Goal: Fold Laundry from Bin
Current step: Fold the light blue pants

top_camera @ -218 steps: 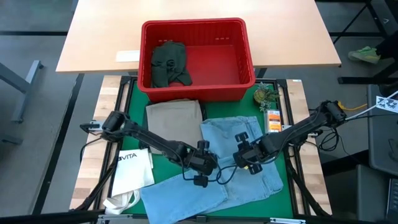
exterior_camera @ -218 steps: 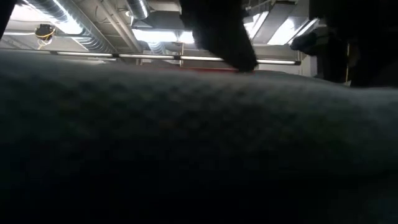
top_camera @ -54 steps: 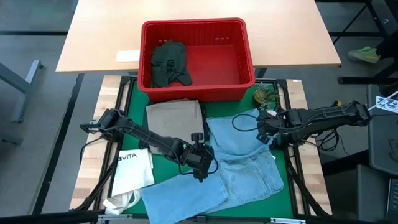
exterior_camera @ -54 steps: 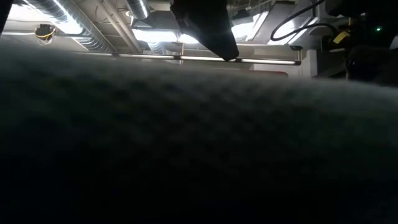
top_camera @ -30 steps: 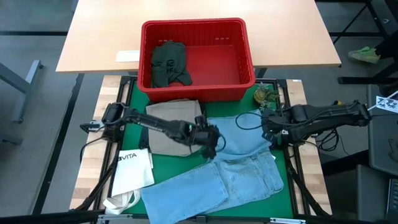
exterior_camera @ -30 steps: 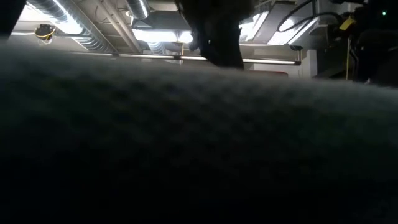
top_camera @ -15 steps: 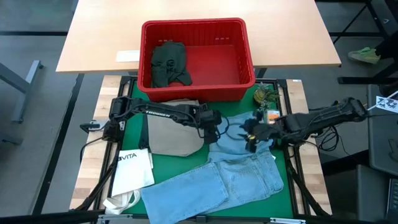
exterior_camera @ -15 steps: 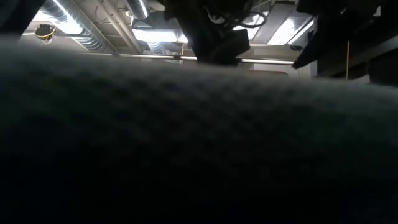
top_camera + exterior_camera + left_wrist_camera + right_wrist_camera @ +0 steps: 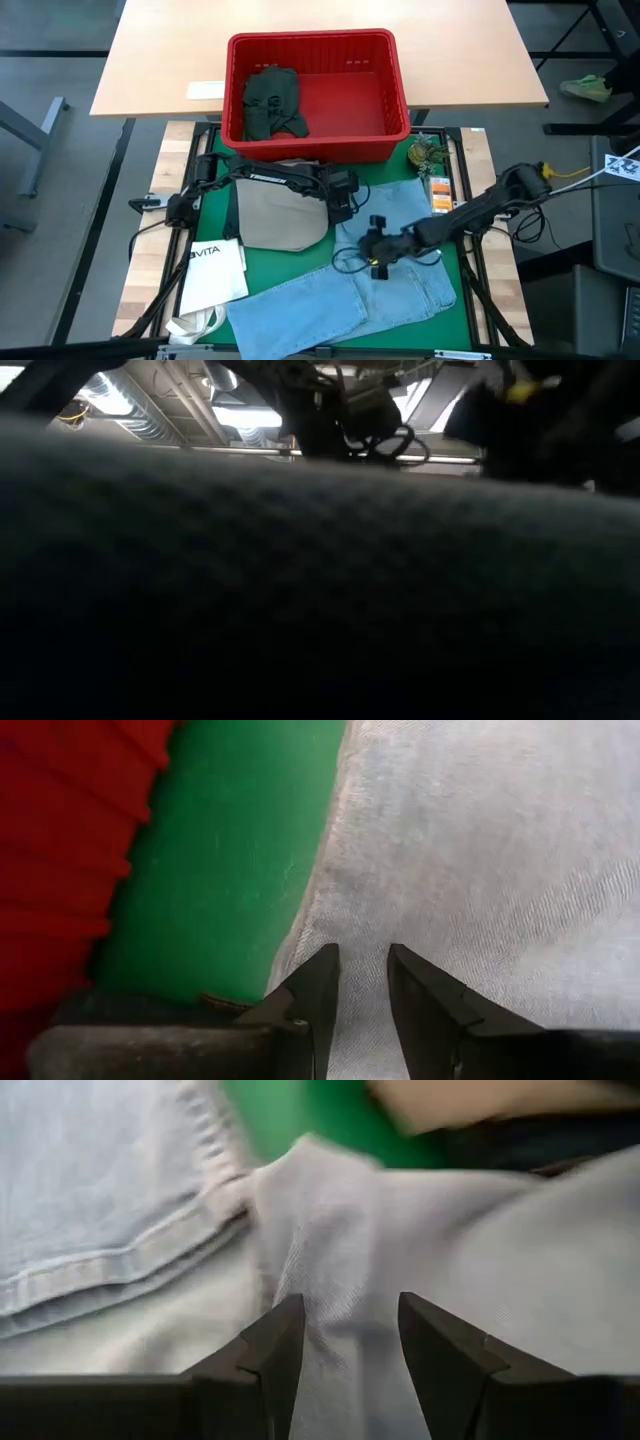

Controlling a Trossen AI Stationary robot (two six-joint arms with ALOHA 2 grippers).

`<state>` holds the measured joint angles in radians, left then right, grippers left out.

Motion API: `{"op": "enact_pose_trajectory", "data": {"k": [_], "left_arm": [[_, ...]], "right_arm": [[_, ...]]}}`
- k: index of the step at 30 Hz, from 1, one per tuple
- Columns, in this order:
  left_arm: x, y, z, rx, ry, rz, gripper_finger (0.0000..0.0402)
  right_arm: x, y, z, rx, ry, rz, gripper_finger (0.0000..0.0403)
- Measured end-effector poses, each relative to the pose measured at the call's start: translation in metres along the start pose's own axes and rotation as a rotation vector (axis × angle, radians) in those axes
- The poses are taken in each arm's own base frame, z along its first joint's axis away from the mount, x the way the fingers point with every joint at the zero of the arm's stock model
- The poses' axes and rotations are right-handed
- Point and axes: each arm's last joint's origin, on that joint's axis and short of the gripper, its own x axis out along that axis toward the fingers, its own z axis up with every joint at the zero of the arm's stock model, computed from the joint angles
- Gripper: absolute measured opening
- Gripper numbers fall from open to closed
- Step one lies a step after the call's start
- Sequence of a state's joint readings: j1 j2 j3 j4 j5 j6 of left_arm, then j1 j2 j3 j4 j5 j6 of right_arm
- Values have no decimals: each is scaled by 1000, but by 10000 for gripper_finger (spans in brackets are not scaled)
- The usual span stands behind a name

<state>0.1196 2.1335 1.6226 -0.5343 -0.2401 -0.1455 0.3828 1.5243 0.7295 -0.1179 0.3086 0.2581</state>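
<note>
Light blue jeans (image 9: pixel 400 265) lie spread on the green mat (image 9: pixel 215 165). Folded khaki trousers (image 9: pixel 280 212) rest flat beside them. A dark green piece (image 9: pixel 272 100) lies in the red bin (image 9: pixel 395 95) at the far edge. My left gripper (image 9: pixel 341 207) points down at the jeans' far left edge (image 9: pixel 330 890), its fingers a narrow gap apart (image 9: pixel 360 960). My right gripper (image 9: pixel 372 252) is open over the middle of the jeans, its fingers either side of a raised fold (image 9: pixel 320 1250). In the low view, dark cloth (image 9: pixel 300 600) hides almost everything. My left gripper comes at the jeans' edge from above on a slant; whether its fingertips (image 9: pixel 325 965) touch the cloth, I cannot tell. My right gripper slants down over the raised fold; whether its fingertips (image 9: pixel 285 1320) touch the cloth, I cannot tell.
A white VITA tote bag (image 9: pixel 212 272) lies at the mat's near left. A small green item (image 9: pixel 427 153) and an orange box (image 9: pixel 440 195) sit along the right edge. The bin's near wall (image 9: pixel 60 840) stands close to my left gripper.
My left gripper has swung toward the far edge, from the jeans' middle to their far left edge beside the bin. My right gripper has come from the right edge toward the left and near side, down over the middle of the jeans, tipping to point downward.
</note>
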Motion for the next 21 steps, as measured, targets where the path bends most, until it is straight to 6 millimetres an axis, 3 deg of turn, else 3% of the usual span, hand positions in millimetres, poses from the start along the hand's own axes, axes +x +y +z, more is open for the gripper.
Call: {"op": "enact_pose_trajectory", "data": {"k": [5, 10, 17, 21], "left_arm": [[12, 7, -4, 41, 29, 27, 86], [12, 16, -2, 52, 24, 62, 86], [-15, 12, 5, 62, -13, 46, 86], [-42, 2, 7, 86, -36, 23, 86]], "right_arm": [[30, 9, -14, -10, 93, 94, 166], [36, 12, -12, -5, 64, 126, 166], [11, 11, 9, -49, -38, 175, 166], [-10, 6, 21, -51, -126, 188, 166]]}}
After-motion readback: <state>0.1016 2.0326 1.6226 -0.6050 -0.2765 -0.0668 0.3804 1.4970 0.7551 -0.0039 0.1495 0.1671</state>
